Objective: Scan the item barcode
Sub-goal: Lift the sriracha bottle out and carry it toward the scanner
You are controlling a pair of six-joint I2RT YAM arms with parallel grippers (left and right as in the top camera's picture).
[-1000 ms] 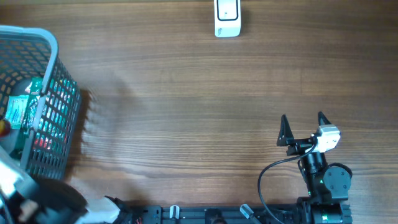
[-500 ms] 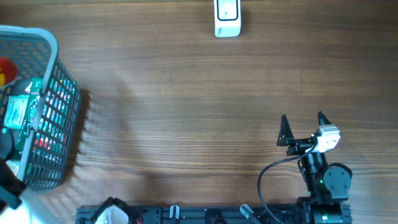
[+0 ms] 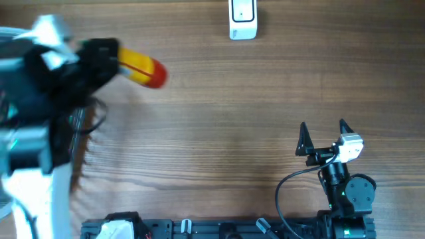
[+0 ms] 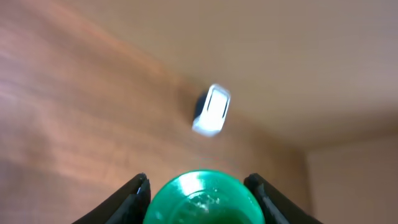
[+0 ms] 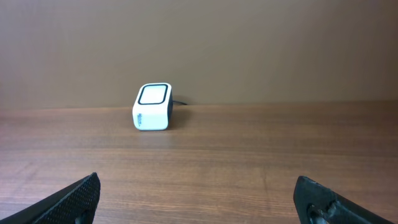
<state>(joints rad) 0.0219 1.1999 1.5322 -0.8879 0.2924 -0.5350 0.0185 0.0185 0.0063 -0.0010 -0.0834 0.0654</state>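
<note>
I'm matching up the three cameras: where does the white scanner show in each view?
Overhead: scanner at the top edge, near the middle.
Left wrist: scanner blurred, mid-frame, above the green item.
Right wrist: scanner left of centre, standing on the table.
Shared landmark: the wood table, in all three.

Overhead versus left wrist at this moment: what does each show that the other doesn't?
Only overhead: the yellow-and-red item seen side-on in the left gripper, and the right gripper, open and holding nothing. Only left wrist: a round green end clamped between the fingers. Both: the white box-shaped barcode scanner and the brown wooden table.
</note>
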